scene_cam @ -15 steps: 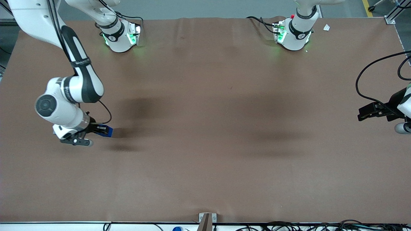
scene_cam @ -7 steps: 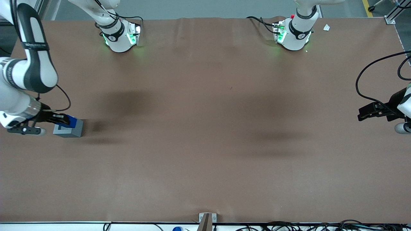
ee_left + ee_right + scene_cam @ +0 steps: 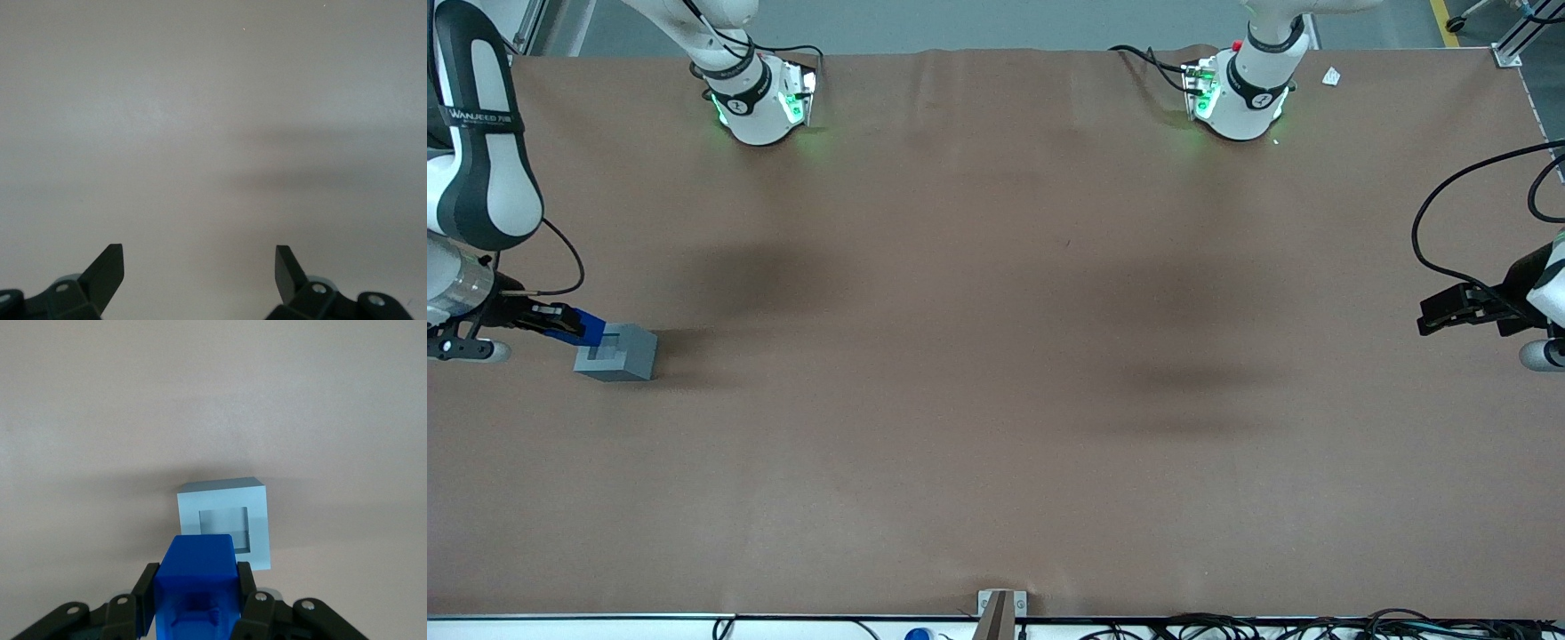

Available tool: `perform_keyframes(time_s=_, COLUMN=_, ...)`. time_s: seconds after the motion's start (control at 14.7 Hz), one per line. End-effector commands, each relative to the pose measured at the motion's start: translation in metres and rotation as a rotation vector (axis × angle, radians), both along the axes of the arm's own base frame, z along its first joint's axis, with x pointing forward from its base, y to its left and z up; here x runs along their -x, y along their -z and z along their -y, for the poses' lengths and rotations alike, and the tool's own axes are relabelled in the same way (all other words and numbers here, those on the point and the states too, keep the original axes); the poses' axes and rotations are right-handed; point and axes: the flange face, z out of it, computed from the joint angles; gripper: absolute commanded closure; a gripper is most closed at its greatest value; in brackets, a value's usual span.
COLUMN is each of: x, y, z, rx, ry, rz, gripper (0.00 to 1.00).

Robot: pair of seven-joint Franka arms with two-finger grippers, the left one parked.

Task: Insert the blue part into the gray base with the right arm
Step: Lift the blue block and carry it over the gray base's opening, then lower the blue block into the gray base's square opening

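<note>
while the wide brown paper-covered worktop [image 3: 996, 356] spreads flat, the white jointed right arm [image 3: 476, 169] with broad black bands reaches down at its own end of that worktop. the light-gray plastic cube base [image 3: 616, 353] sits on the worktop with its square recess facing up. high above the gray base hangs the black two-finger gripper [image 3: 195, 600], its jaws clamped on the small bright-blue plastic block [image 3: 195, 583], which is held well above the base, outside the recess.
</note>
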Motion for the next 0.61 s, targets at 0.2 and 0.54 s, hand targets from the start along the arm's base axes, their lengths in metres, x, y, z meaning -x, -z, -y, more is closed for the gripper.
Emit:
perform_keyframes(time_s=0.2, x=0.008, y=-0.001, z=0.019, rx=0.021, ry=-0.042, rz=0.042, gripper=0.85)
perform_keyframes(time_s=0.54, x=0.008, y=0.005, z=0.019, rx=0.016, ry=-0.052, rz=0.036, gripper=0.86)
